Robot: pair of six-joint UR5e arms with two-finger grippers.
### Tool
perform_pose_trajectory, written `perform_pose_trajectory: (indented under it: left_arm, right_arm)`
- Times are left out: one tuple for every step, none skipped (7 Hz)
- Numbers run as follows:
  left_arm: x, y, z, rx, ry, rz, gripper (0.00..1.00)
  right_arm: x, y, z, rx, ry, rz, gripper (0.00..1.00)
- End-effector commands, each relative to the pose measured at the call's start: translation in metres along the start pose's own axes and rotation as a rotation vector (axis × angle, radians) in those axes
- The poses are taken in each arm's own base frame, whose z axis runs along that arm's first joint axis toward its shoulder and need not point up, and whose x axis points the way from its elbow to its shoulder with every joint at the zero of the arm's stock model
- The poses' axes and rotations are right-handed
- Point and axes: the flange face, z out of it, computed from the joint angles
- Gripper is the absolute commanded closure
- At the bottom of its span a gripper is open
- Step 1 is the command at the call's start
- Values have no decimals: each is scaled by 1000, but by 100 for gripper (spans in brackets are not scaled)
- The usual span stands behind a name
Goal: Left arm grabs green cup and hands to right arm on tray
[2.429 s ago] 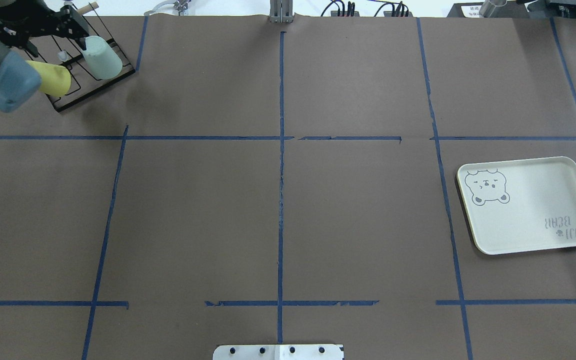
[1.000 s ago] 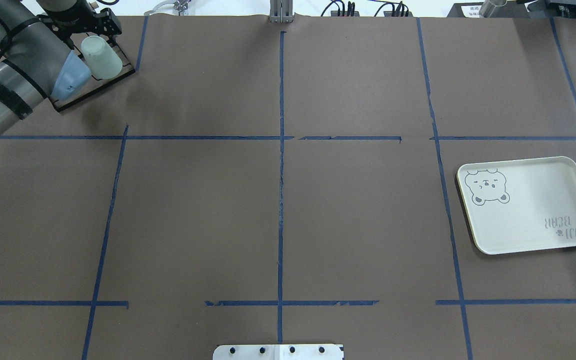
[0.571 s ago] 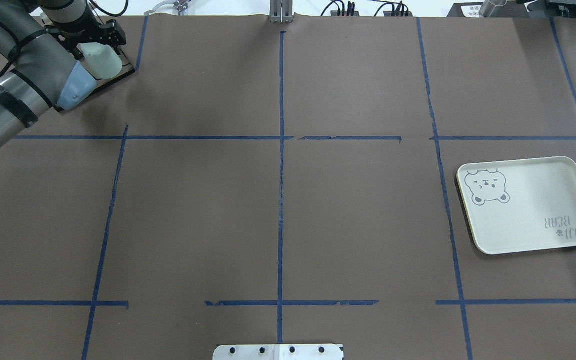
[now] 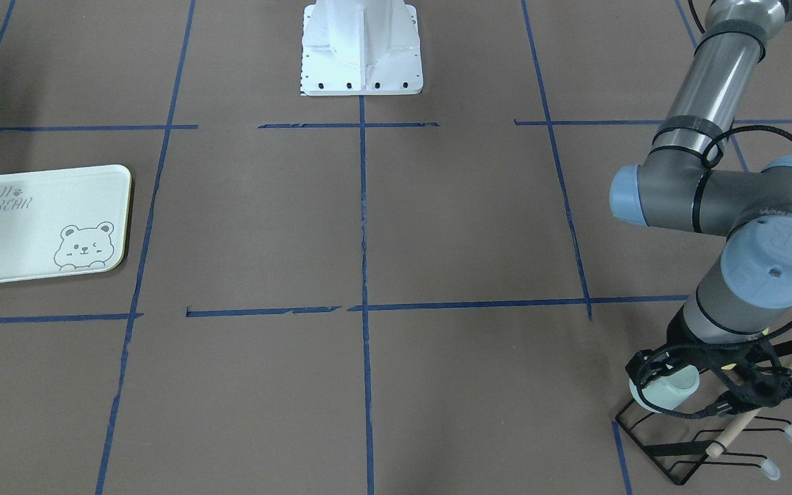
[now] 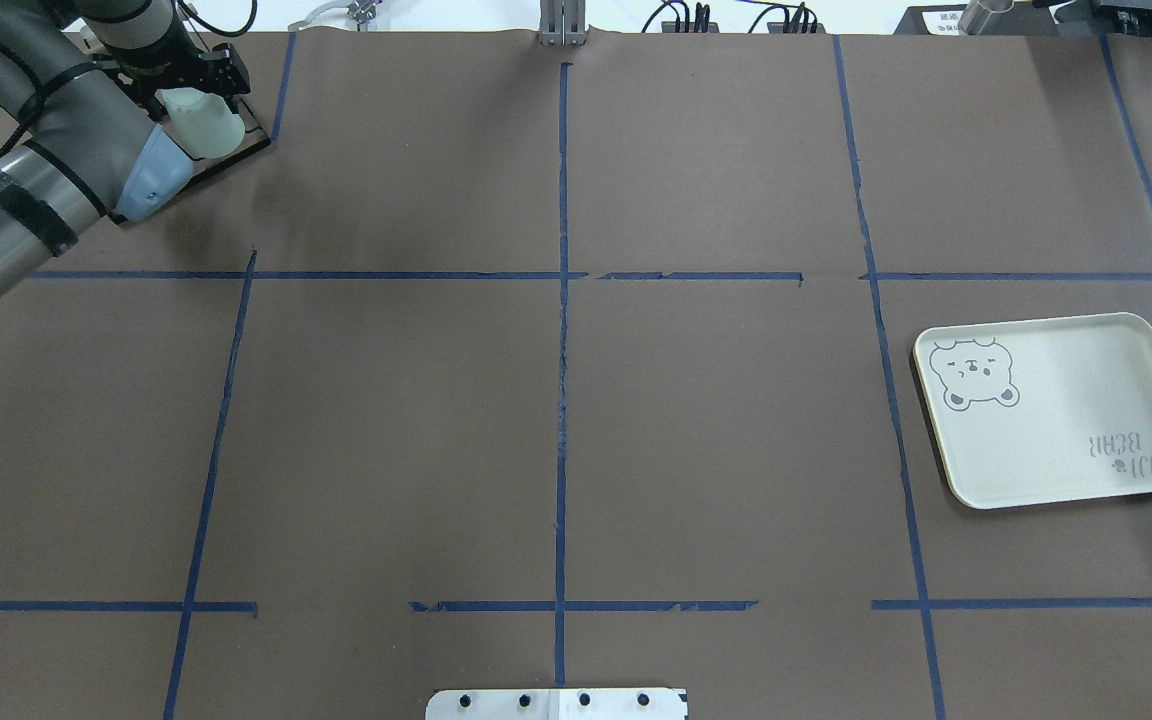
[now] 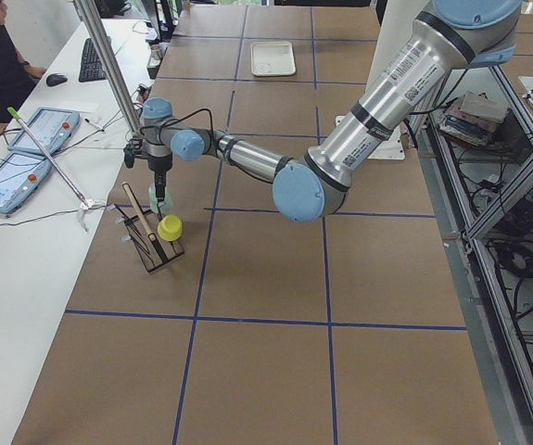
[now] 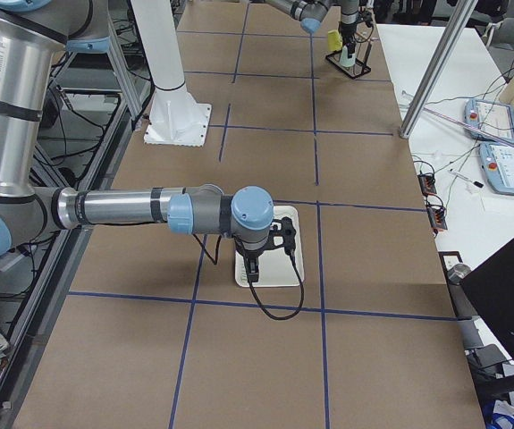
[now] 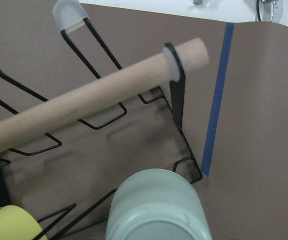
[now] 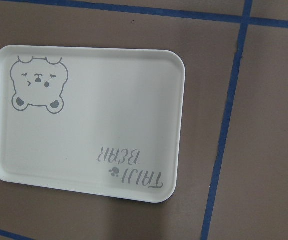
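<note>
Two arms: the left arm (image 4: 710, 89) bends down onto the rack (image 4: 731, 427), jaws straddling the green cup (image 4: 671, 393) there; clamped or not, I cannot tell. Far from the rack, the right arm (image 7: 122, 207) points down over the tray (image 5: 1066, 400), jaws unreadable.

The rack (image 8: 83, 112) holding the cup (image 5: 201, 125) stands at the table's (image 5: 556, 420) far left corner, the tray (image 5: 1066, 400) well apart by its right edge.
</note>
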Motion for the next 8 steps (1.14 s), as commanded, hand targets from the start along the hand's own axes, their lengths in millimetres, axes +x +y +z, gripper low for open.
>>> perform_pose_trajectory:
  left_arm:
    - [-3, -5, -4, 8, 2, -5, 10]
    - [-3, -5, -4, 8, 2, -7, 11]
    - [-3, -5, -4, 9, 3, -11, 36]
    - [-3, -7, -8, 18, 10, -1, 92]
    - [-7, -13, -19, 39, 31, -1, 96]
    - [-17, -10, -56, 83, 67, 0, 98]
    - [-25, 18, -101, 97, 77, 1, 98]
    - [-23, 37, -150, 96, 61, -14, 98]
  right_arm:
    - [0, 0, 0, 0, 0, 0, 0]
    - [0, 0, -1, 2, 0, 0, 0]
    - [0, 0, 0, 0, 0, 0, 0]
    - [0, 0, 0, 0, 0, 0, 0]
    - [0, 0, 0, 0, -2, 0, 0]
    - [0, 0, 0, 0, -2, 0, 0]
    - [0, 0, 0, 0, 0, 0, 0]
    - [-1, -1, 3, -8, 0, -4, 0]
